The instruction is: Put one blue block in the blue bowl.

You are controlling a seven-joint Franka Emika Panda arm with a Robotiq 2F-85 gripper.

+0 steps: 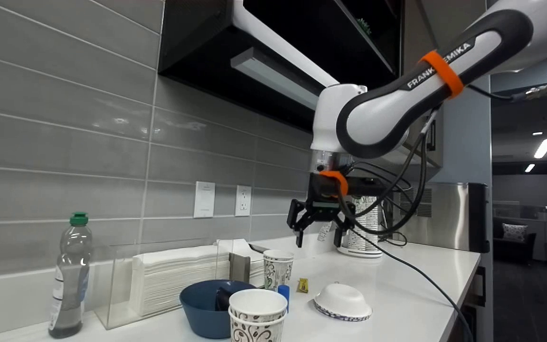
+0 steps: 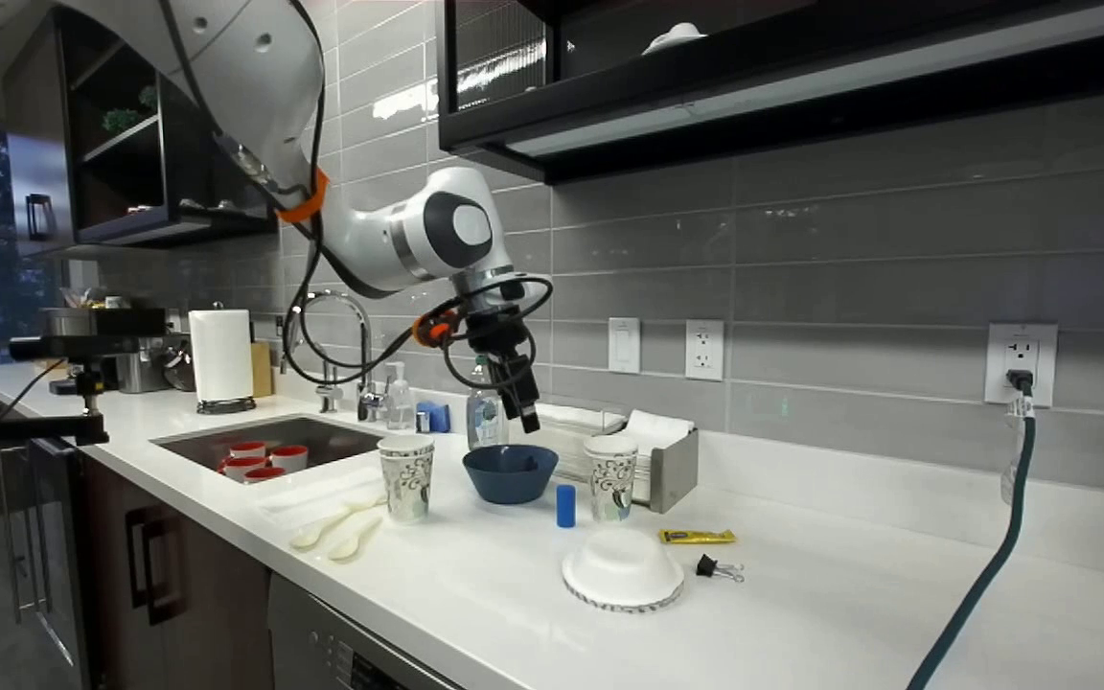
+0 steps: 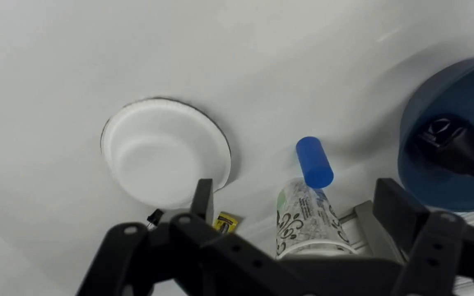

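Note:
The blue block (image 2: 565,506) stands upright on the counter beside a patterned cup. A front cup partly hides it in an exterior view (image 1: 284,295). In the wrist view the blue block (image 3: 314,162) shows beyond the fingertips, between their lines. The blue bowl (image 2: 504,484) stands near the block with a black object in it. The bowl's inner wall also shows at the right of the wrist view (image 3: 447,193). My gripper (image 1: 318,238) is open and empty, pointing down well above the counter. Its spread fingers (image 3: 296,201) also show in the wrist view.
Patterned cups (image 3: 307,218) stand close to the block, and more cups (image 2: 406,479) stand nearer the sink. An upturned white dish (image 2: 623,570), a yellow packet (image 2: 698,537) and a binder clip (image 2: 719,568) lie nearby. A napkin holder (image 2: 675,470) and a bottle (image 1: 70,280) stand by the wall.

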